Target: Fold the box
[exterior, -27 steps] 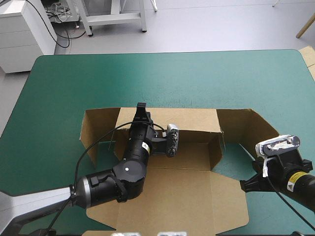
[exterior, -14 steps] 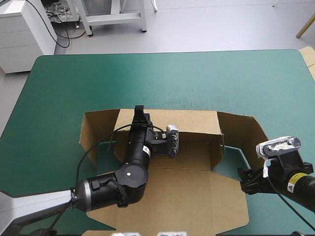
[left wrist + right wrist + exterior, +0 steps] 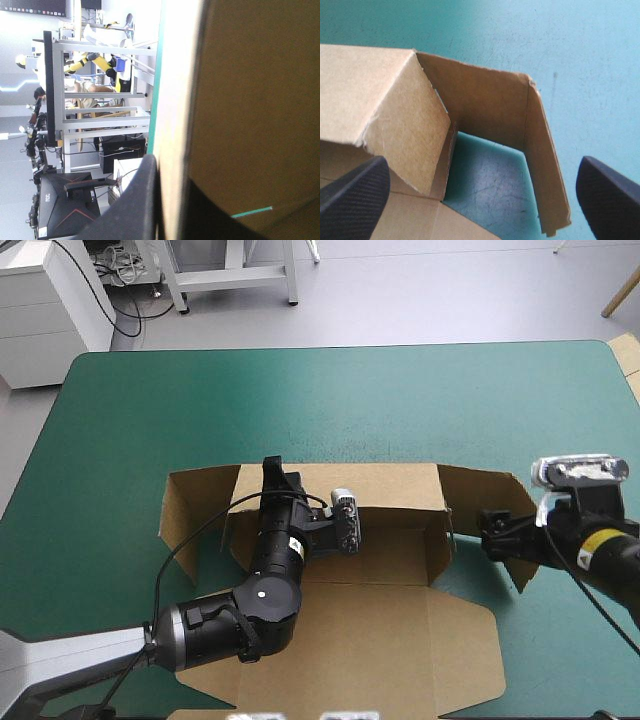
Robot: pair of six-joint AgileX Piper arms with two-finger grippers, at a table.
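The brown box (image 3: 370, 630) lies near the table's front edge, its back wall (image 3: 390, 485) raised and its lid flat toward me. My left gripper (image 3: 272, 472) is shut on the top edge of that back wall near its left end. In the left wrist view the board (image 3: 250, 100) stands between the black fingers (image 3: 135, 205). My right gripper (image 3: 487, 532) is open beside the box's right side flap (image 3: 490, 490). In the right wrist view that flap (image 3: 485, 110) bends around bare cover, ahead of my right gripper (image 3: 480, 200), with nothing between its fingers.
The teal-green cover (image 3: 330, 400) stretches bare beyond the box to the far edge. A strip of pale board (image 3: 628, 355) shows at the table's far right corner. The box's left flap (image 3: 185, 505) stands up beside the left arm.
My right gripper has opened, let go of the right flap's edge and moved toward the far side of the table. The left gripper has stayed almost still at the back wall.
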